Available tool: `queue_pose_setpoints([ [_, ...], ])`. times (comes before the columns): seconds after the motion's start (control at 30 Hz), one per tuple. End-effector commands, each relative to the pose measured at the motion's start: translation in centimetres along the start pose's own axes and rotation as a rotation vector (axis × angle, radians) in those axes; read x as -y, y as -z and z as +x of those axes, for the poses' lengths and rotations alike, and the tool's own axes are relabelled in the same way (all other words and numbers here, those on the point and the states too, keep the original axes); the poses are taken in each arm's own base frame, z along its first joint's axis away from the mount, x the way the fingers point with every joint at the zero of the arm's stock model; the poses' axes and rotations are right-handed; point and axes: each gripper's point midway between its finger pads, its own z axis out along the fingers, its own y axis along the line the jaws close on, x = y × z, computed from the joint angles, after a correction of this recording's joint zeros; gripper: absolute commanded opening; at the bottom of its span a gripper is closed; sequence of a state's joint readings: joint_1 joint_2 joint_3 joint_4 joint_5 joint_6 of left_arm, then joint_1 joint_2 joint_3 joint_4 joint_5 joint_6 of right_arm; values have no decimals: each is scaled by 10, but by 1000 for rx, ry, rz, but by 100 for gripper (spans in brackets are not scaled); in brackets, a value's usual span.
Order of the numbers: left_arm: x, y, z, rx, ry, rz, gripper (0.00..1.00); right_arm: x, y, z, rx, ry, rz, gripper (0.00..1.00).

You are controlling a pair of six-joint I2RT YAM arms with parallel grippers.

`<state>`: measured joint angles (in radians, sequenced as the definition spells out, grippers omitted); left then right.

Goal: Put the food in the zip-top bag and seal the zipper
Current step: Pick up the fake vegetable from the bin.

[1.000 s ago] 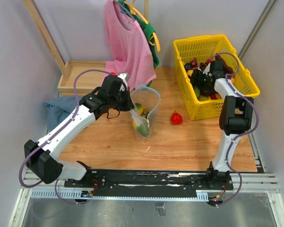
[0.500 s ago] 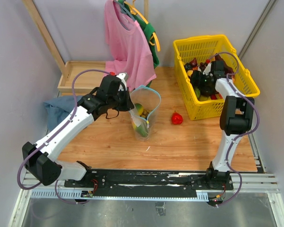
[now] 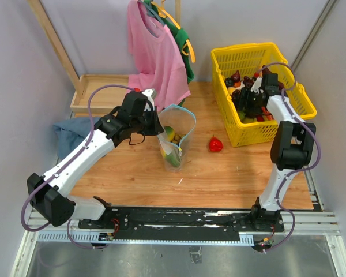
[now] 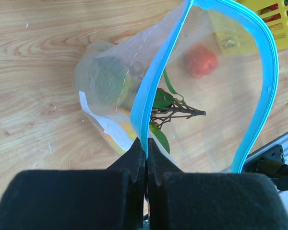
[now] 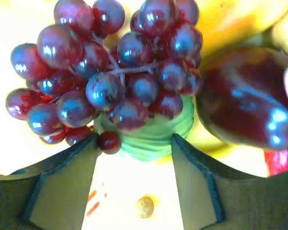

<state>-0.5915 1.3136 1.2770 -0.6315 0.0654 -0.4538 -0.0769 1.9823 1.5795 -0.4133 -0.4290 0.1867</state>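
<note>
Pinching the zipper (image 4: 155, 86), L gripper (image 4: 145, 155) has its jaws shut tight on the near run of the teal strip, bottom ctr of the L wrist view. The strip's other run arcs off toward the right edge, so the mouth of the zip-top bag (image 4: 206, 115) gapes wide. In the top view this gripper sits just left of ctr, w/ the bag hanging from it and the bag's bottom on the wooden table (image 3: 132, 167). Inside the bag: green-yellow food (image 4: 108, 81) at upper left of the wrist view, plus leaves and a brown twiggy stem nearer ctr. A white label (image 4: 105, 127) shows on the bag's lower-left side. A red food piece (image 3: 215, 144) lies on the table right of the bag, apart from it, btwn bag and yellow basket (image 3: 303, 109).

R gripper (image 5: 134, 141) is down in the basket, upper right of the top view. Its jaws stand apart, medium-wide, straddling a green ribbed piece (image 5: 153, 134) directly under a purple grape cluster (image 5: 115, 72). One low grape touches the left-hand finger (image 5: 62, 191). Can't tell if the pads press the green piece. A dark red glossy fruit (image 5: 245, 110) sits at the right of that view.

A pink shirt (image 3: 153, 52) hangs top ctr, and a blue cloth (image 3: 69, 134) lies at mid-left.
</note>
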Motion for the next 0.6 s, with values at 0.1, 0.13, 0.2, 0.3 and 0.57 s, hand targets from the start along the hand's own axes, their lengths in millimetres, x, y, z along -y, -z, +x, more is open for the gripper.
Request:
queue_pose_setpoints([
  [0.1, 10, 13, -12, 49, -4, 35, 0, -12, 54, -3, 19, 35, 81, 46],
  [0.13, 10, 13, -12, 49, -2, 34, 0, -11, 58, -5, 28, 41, 93, 43],
  [0.2, 10, 13, -12, 48, -2, 36, 0, -10, 62, -4, 33, 49, 111, 41],
  [0.3, 9, 12, -11, 46, -2, 35, 0, -8, 60, 2, 16, 51, 116, 63],
  [0.57, 8, 8, -8, 38, -6, 32, 0, 4, 29, 24, -8, 26, 109, 92],
])
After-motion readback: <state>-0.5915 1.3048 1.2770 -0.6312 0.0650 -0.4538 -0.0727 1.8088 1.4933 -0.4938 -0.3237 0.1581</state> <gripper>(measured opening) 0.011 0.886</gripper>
